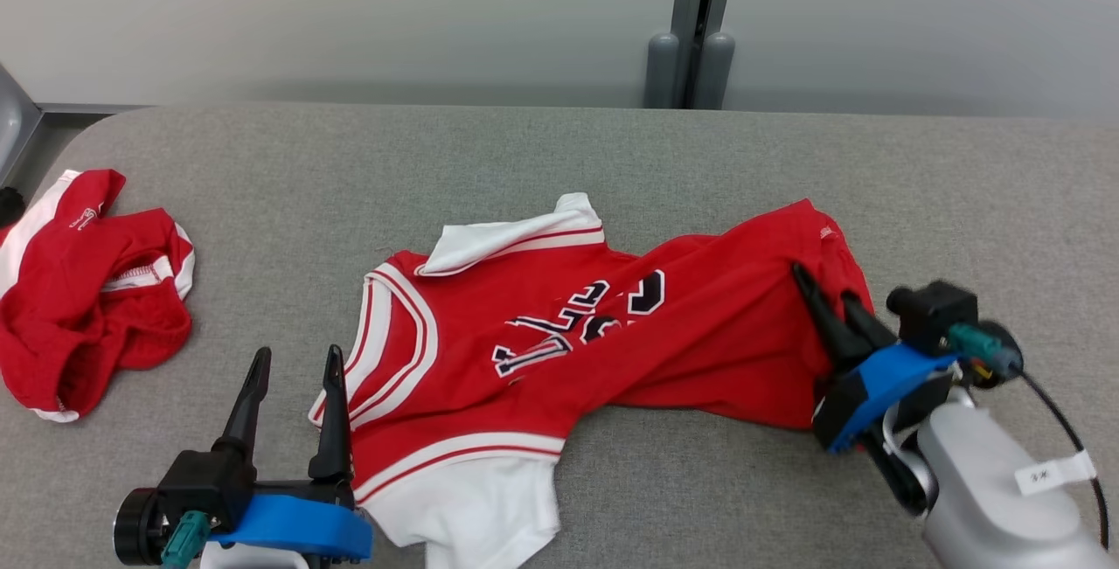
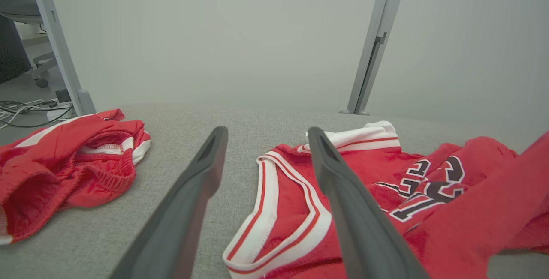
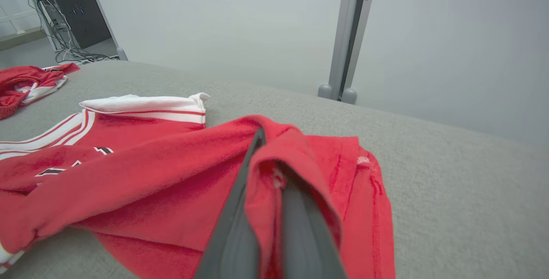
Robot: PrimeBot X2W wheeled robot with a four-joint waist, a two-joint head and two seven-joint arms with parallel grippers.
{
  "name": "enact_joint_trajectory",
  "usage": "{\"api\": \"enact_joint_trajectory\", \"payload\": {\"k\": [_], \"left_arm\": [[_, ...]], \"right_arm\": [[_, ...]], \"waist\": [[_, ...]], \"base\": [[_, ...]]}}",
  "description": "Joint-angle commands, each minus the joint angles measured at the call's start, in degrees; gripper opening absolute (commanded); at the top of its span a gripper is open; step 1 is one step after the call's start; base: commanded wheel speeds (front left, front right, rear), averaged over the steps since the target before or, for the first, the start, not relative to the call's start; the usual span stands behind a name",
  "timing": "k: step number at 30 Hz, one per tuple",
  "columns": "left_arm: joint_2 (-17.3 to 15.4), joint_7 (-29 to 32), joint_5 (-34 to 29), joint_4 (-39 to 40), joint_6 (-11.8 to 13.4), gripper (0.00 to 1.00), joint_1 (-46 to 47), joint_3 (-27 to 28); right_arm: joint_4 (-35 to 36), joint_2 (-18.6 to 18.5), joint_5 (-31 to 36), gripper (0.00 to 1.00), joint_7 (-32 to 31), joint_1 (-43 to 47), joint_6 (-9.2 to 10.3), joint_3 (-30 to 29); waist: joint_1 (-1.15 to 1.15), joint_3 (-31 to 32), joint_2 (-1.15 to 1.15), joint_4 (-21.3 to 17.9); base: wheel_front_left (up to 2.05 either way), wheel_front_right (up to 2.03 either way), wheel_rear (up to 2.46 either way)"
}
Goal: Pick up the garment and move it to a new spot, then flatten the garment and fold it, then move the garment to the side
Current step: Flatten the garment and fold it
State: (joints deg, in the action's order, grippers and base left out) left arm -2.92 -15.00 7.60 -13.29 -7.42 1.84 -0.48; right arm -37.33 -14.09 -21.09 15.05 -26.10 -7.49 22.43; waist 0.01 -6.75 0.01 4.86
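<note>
Pinching hem of red jersey (image 1: 524, 315) tight in right end effector (image 1: 822, 283) toward bench (image 1: 612, 158) right edge, holding left end effector (image 1: 297, 351) wide open beside neckline near front edge; likely flattening now, jersey partly spread mid-bench, with folding, setting aside left.

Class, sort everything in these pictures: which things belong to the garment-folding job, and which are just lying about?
Job: red basketball jersey with white trim; right gripper, jaws shut on the jersey's red edge; left gripper, jaws open at its neckline.
Lying about: crumpled red-and-white garment at the left of the grey fabric table; grey upright post behind it.
</note>
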Motion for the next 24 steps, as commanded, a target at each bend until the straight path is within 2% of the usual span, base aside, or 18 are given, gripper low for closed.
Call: {"api": "enact_joint_trajectory", "payload": {"k": [1,6,11,15,24], "left_arm": [[0.05,-0.25,0.28,-0.11,-0.04,1.0,1.23,0.05],[0.04,-0.25,0.76,-0.27,-0.05,1.0,2.82,-0.63],[0.04,-0.25,1.49,-0.72,-0.07,1.0,2.96,-0.91],[0.04,-0.25,1.81,-1.11,-0.07,1.0,1.44,-0.51],[0.04,-0.25,1.22,-0.92,-0.07,1.0,-0.73,0.16]], "right_arm": [[-0.4,-0.48,0.11,0.0,0.17,-2.38,-0.01,-0.24],[-2.64,-0.85,0.81,0.0,0.17,-9.53,-0.01,-1.18],[-4.45,-0.37,-1.22,0.0,0.17,-10.26,-0.01,1.75],[-2.83,-0.75,-2.92,0.0,0.16,-4.28,-0.01,4.84],[8.0,-2.5,-4.13,0.0,0.17,11.62,-0.01,8.65]], "waist": [[-0.01,-0.6,-0.01,0.46],[-0.01,-2.08,-0.01,1.26],[-0.01,-2.19,-0.01,1.68],[-0.01,-1.04,-0.01,1.02],[-0.01,1.42,-0.01,-2.19]], "base": [[0.0,0.0,0.0],[0.0,0.0,0.0],[0.0,0.0,0.0],[0.0,0.0,0.0],[0.0,0.0,0.0]]}}
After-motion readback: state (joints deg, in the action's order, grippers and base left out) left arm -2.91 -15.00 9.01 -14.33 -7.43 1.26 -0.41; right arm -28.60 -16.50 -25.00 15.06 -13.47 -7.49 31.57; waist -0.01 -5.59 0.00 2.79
